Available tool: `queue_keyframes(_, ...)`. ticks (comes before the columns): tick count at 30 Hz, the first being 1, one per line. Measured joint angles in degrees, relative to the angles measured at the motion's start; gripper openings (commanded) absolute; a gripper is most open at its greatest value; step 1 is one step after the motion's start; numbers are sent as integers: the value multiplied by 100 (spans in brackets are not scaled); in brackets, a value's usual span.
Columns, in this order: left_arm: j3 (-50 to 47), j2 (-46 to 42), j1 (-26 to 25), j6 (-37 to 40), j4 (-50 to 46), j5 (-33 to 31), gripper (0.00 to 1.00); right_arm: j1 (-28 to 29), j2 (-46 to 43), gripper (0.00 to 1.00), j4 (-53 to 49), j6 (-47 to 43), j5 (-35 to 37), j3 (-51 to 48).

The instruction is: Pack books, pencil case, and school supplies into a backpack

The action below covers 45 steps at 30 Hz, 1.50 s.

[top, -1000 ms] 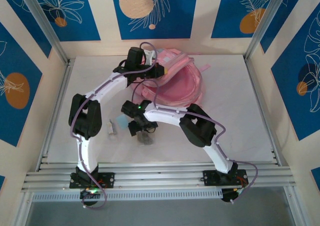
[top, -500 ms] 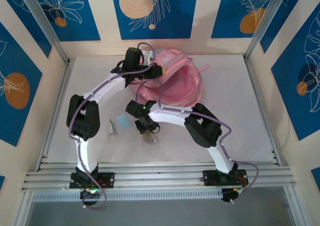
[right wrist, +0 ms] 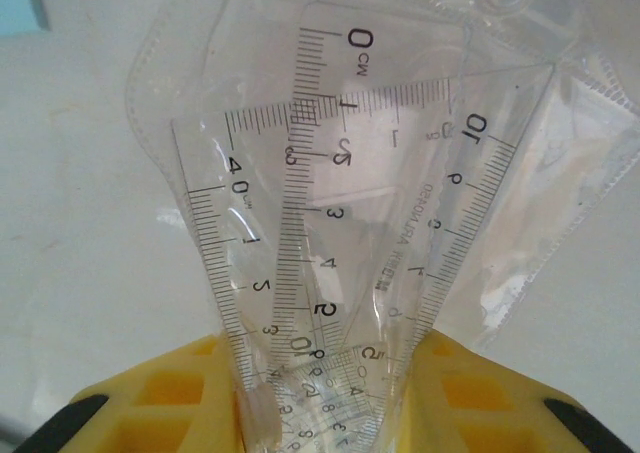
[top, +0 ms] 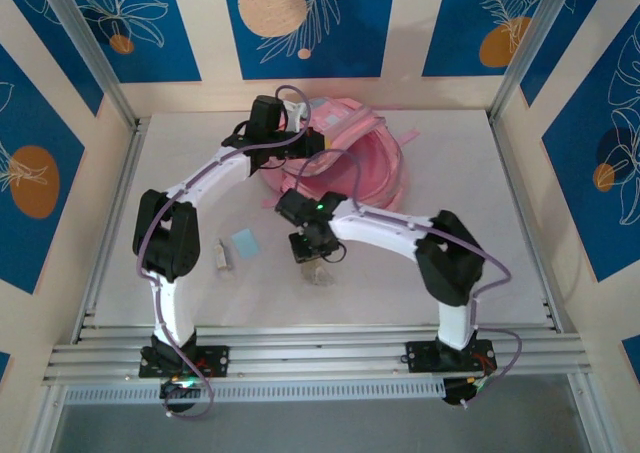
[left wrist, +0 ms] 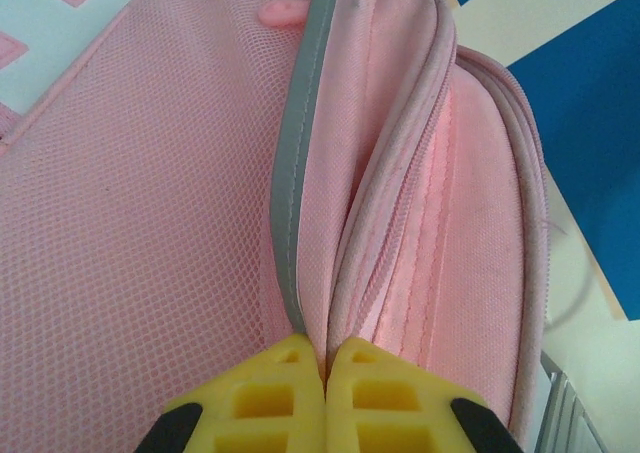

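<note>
The pink backpack [top: 365,163] lies open at the back of the table. My left gripper [top: 318,145] is shut on its opening edge; in the left wrist view the yellow fingertips [left wrist: 290,373] pinch the fabric beside the grey trim of the backpack [left wrist: 150,203]. My right gripper [top: 315,253] is shut on the clear plastic packet [top: 320,273], which holds transparent rulers and set squares. In the right wrist view the packet [right wrist: 380,193] fans out from the right gripper [right wrist: 325,398] above the white table. A light-blue square [top: 244,242] and a small white piece [top: 224,256] lie to the left. The books and pencil case are hidden.
The table [top: 480,223] is white, with aluminium rails along its near edge [top: 320,358] and upright posts at the back corners. The left arm arches over the table's left half towards the backpack.
My right gripper has closed on the clear packet and carried it to the right. The left gripper has stayed shut on the backpack.
</note>
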Motion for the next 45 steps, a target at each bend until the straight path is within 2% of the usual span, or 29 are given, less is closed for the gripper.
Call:
queue_keyframes(4,0,0,0,26,-24,2,0,-667,-962,30,-28,-87,-249,-295)
queue_keyframes(9,11,0,2,17,-24,11,0,-2000,-1794,32,304,-216,-721,-562)
queue_keyframes(13,9,-11,2,-44,-22,37,0,-2883,-1735,33,949,-184,-1056,-584)
queue_keyframes(17,-90,-92,2,-186,66,35,0,-3383,-1130,33,1770,138,-1357,-411)
queue_keyframes(22,-179,-118,-2,-417,227,33,0,-3536,131,34,2761,763,-1552,162)
queue_keyframes(27,-205,-118,-2,-636,402,-68,0,-3519,1191,36,3324,1287,-1716,1172)
queue_keyframes(32,-205,-118,2,-848,476,-72,0,-3477,1904,62,3547,1659,-1926,1801)
queue_keyframes(34,-212,-118,0,-887,476,-70,0,-3469,1943,77,3480,1692,-1961,1801)
queue_keyframes(36,-221,-118,0,-918,494,-70,0,-3460,1917,83,3510,1731,-1998,1705)
queue_keyframes(45,-221,-118,-2,-905,483,-68,0,-3576,1193,84,3392,1460,-2037,721)
